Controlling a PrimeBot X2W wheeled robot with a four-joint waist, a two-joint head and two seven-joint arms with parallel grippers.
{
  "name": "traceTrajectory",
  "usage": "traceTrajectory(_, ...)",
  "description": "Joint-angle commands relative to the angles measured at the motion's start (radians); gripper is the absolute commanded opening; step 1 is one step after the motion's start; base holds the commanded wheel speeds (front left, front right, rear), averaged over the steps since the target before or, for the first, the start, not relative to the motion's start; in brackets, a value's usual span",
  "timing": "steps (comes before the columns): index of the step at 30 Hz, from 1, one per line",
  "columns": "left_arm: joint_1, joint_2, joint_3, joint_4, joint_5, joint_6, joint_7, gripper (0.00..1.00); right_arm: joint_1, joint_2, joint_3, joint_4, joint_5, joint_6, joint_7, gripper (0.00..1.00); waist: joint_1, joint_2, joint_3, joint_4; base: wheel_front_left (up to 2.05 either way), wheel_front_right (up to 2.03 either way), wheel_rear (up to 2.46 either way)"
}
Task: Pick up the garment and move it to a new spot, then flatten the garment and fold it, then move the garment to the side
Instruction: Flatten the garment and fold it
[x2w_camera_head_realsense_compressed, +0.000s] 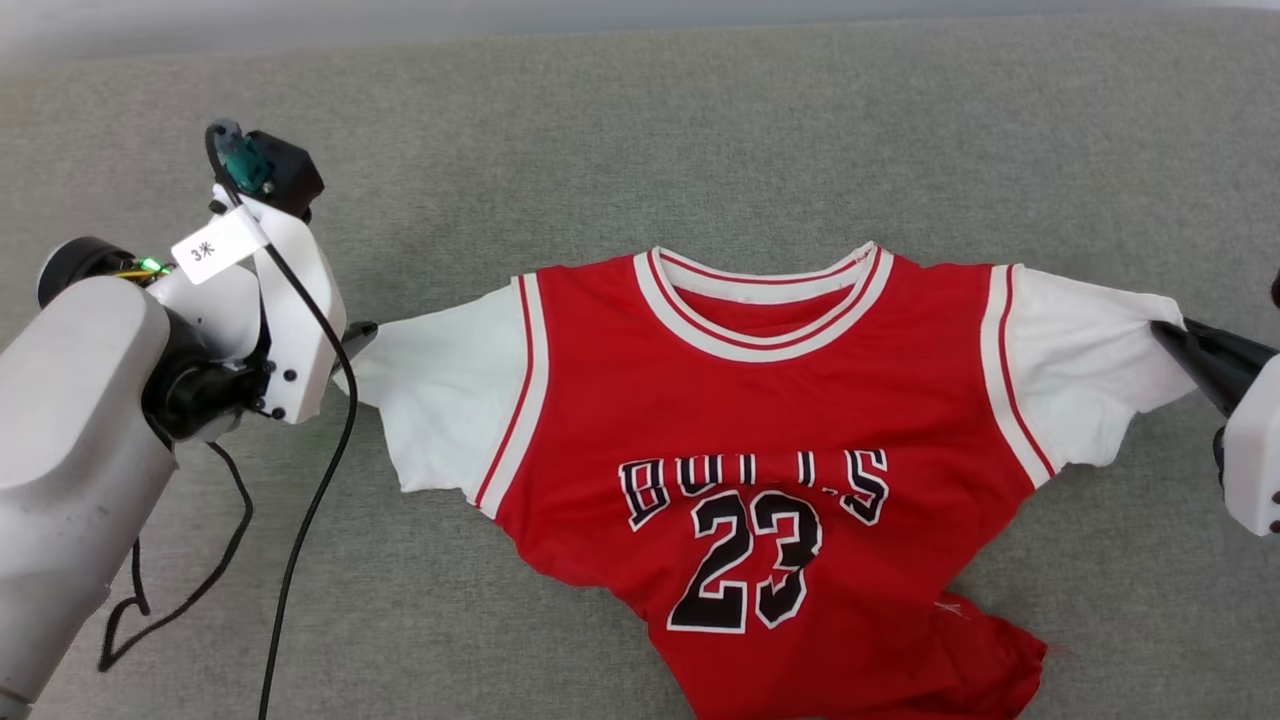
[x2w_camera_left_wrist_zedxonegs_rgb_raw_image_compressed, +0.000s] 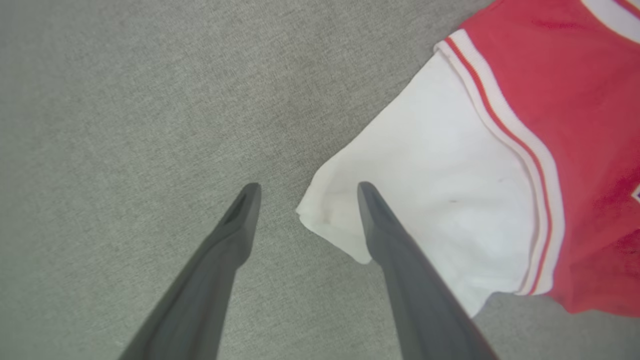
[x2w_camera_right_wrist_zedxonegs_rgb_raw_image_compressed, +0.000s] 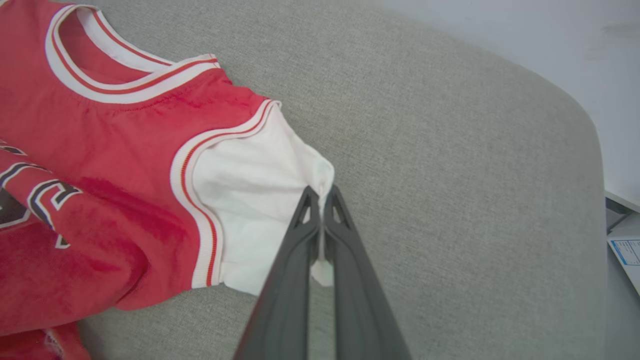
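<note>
The garment (x2w_camera_head_realsense_compressed: 760, 440) lies front side up on a grey fabric surface (x2w_camera_head_realsense_compressed: 640, 130), a little to the right of the middle in the head view. Its collar points away from the robot and the two white sleeves are spread out to both sides. The chest is quite flat, but a fold crosses the black letters above the number 23. The lower part is narrow and crumpled near the bottom edge of that view.

The left gripper (x2w_camera_left_wrist_zedxonegs_rgb_raw_image_compressed: 305, 187) stands wide open and holds nothing. In the left wrist view one of its fingers (x2w_camera_left_wrist_zedxonegs_rgb_raw_image_compressed: 385, 225) is above the outer corner of the left sleeve (x2w_camera_head_realsense_compressed: 440, 390), and the other is above the bare grey fabric beside it. I cannot tell if the finger touches the cloth.

The right gripper (x2w_camera_right_wrist_zedxonegs_rgb_raw_image_compressed: 321, 192) is closed tight on the outer edge of the right sleeve (x2w_camera_head_realsense_compressed: 1080, 370). A small bit of white cloth shows between its two fingers, and the sleeve is pulled to a point toward it.

A black cable (x2w_camera_head_realsense_compressed: 300, 520) hangs from the left arm down over the grey fabric.
</note>
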Motion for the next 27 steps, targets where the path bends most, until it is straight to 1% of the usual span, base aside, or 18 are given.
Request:
traceTrajectory(1, -0.008, 0.003, -0.006, 0.009, -0.009, 0.0, 0.003, 1.0, -0.008, 0.01, 0.001, -0.003, -0.003, -0.001, 0.002, 0.0, -0.0001, 0.0, 0.012, -0.01, 0.0, 0.0, 0.0)
traceTrajectory(8, 0.007, 0.011, -0.089, 0.066, -0.045, 0.0, 0.039, 1.0, -0.027, 0.028, 0.012, -0.007, -0.007, -0.001, 0.007, 0.0, -0.0001, 0.0, 0.047, -0.028, 0.0, 0.0, 0.0)
traceTrajectory(14, 0.026, 0.009, -0.189, 0.098, -0.065, 0.0, 0.074, 1.0, -0.041, 0.031, 0.02, -0.003, -0.007, -0.001, 0.007, 0.0, -0.0001, 0.0, 0.061, -0.031, 0.0, 0.0, 0.0)
traceTrajectory(15, 0.03, 0.009, -0.207, 0.099, -0.068, 0.0, 0.073, 0.4, -0.043, 0.031, 0.022, -0.001, -0.007, -0.001, 0.007, 0.0, -0.0001, 0.0, 0.061, -0.03, 0.0, 0.0, 0.0)
traceTrajectory(16, 0.035, 0.01, -0.221, 0.098, -0.074, 0.0, 0.07, 0.0, -0.045, 0.031, 0.023, 0.001, -0.006, -0.001, 0.007, 0.0, -0.0001, 0.0, 0.06, -0.029, 0.0, 0.0, 0.0)
traceTrajectory(19, 0.032, 0.01, -0.238, 0.097, -0.088, 0.0, 0.036, 0.0, -0.048, 0.033, 0.027, 0.007, -0.001, -0.001, 0.007, 0.0, -0.0001, 0.0, 0.051, -0.024, 0.0, 0.0, 0.0)
traceTrajectory(21, 0.018, 0.011, -0.246, 0.09, -0.092, 0.0, -0.005, 0.0, -0.05, 0.031, 0.028, 0.012, 0.0, -0.001, 0.001, 0.0, -0.0001, 0.0, 0.039, -0.019, 0.0, 0.0, 0.0)
traceTrajectory(24, -0.01, 0.022, -0.25, 0.057, -0.088, 0.0, -0.101, 0.0, -0.06, 0.031, 0.031, 0.015, -0.006, -0.001, -0.015, 0.0, -0.0001, 0.0, 0.015, -0.015, 0.0, 0.0, 0.0)
traceTrajectory(27, -0.038, 0.051, -0.267, 0.04, -0.043, 0.0, -0.214, 0.0, -0.054, 0.031, 0.03, 0.025, -0.013, -0.001, -0.039, 0.0, -0.0001, 0.0, -0.018, -0.007, 0.0, 0.0, 0.0)
